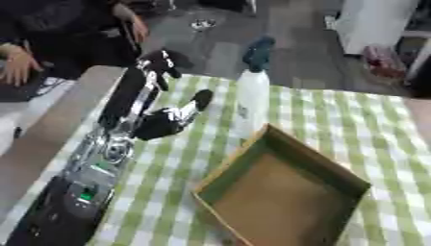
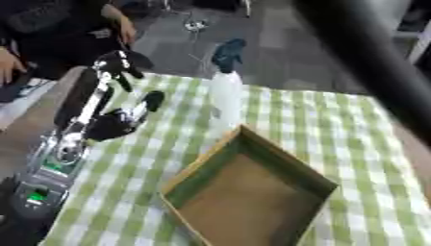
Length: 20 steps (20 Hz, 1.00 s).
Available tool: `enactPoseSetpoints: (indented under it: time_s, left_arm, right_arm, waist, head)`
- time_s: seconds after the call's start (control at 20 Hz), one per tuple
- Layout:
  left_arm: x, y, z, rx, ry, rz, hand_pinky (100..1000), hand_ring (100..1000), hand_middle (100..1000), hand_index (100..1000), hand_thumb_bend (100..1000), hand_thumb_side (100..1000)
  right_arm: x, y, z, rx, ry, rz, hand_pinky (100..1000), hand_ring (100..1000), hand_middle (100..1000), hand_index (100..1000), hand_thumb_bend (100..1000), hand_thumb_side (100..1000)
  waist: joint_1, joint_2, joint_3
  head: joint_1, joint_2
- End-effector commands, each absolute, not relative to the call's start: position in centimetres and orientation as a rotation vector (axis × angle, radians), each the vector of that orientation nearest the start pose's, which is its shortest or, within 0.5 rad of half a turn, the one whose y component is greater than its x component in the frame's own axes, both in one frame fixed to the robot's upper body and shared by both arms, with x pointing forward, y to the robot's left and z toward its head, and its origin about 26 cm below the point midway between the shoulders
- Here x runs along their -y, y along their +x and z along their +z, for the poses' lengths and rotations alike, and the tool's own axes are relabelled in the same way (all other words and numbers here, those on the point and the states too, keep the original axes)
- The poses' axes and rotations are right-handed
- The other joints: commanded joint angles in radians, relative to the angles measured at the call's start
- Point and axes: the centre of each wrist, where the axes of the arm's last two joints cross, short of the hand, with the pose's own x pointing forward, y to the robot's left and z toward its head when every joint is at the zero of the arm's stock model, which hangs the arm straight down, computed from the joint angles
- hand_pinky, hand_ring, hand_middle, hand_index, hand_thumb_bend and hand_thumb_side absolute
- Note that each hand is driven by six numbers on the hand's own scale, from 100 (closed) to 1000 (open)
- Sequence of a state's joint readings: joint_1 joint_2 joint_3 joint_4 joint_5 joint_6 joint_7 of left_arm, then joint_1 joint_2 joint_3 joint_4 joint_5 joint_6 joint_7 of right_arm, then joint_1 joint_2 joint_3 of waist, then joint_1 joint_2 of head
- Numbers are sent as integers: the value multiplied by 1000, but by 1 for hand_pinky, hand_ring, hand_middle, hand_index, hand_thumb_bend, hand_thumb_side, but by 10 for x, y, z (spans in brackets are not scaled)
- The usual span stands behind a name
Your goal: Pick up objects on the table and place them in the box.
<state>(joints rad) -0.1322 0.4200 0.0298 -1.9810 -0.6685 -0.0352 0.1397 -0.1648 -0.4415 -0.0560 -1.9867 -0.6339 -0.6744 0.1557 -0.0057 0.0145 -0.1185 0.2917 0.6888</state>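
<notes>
Green-and-white checked tablecloth (image 1: 336,120) covers the table. Open brown cardboard box (image 1: 282,192) sits on it near the front, turned at an angle, one corner pointing toward the far side; nothing visible inside.

White plastic spray bottle with dark teal trigger head (image 1: 251,91) stands upright on the cloth just behind the box's far corner, close to it; can't tell if they touch. It is outside the box.

Robot's left arm, black with silver joints (image 1: 109,149), runs up the left side of the table from the lower left corner. Left hand (image 1: 168,120) is out over the cloth, left of the bottle and apart from it. Fingers look mostly extended, one dark finger (image 1: 200,100) pointing up toward the bottle, holding nothing. More dark fingers or part of the hand (image 1: 160,62) show higher up near the table's far left edge; blurred, hard to separate.

Right hand doesn't show. In the right eye view a wide dark blurred bar (image 2: 370,53) crosses the upper right corner diagonally, very close to the camera; can't tell what it is.

Bare grey-brown table edge (image 1: 50,134) shows left of the cloth. Dark floor beyond.
</notes>
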Motion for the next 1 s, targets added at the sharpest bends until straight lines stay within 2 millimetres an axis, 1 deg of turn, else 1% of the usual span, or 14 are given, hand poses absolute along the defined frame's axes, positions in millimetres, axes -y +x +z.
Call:
enactPoseSetpoints:
  time_s: [0.05,0.7,0.95,1.0]
  left_arm:
    - [-300,281,172,2079,1092,-708,425,621,714,750,405,919]
    - [-300,281,172,2078,1093,-707,425,622,714,754,408,918]
    - [-300,282,176,2074,1099,-686,420,622,720,780,439,913]
    - [-300,283,177,2067,1099,-684,421,623,723,786,404,900]
  right_arm:
    - [306,285,188,-3393,-539,-221,370,488,506,741,206,995]
    - [306,285,188,-3393,-540,-221,370,488,507,741,206,994]
    - [307,285,188,-3399,-531,-201,370,488,506,743,207,996]
    - [307,284,187,-3403,-530,-198,370,488,506,743,206,996]
  waist:
    - [0,-7,0]
    - [0,-7,-1]
    - [-1,-8,-2]
    - [-1,-8,-2]
  head:
    - [3,-16]
    - [5,-18]
    - [-5,4]
    - [-6,8]
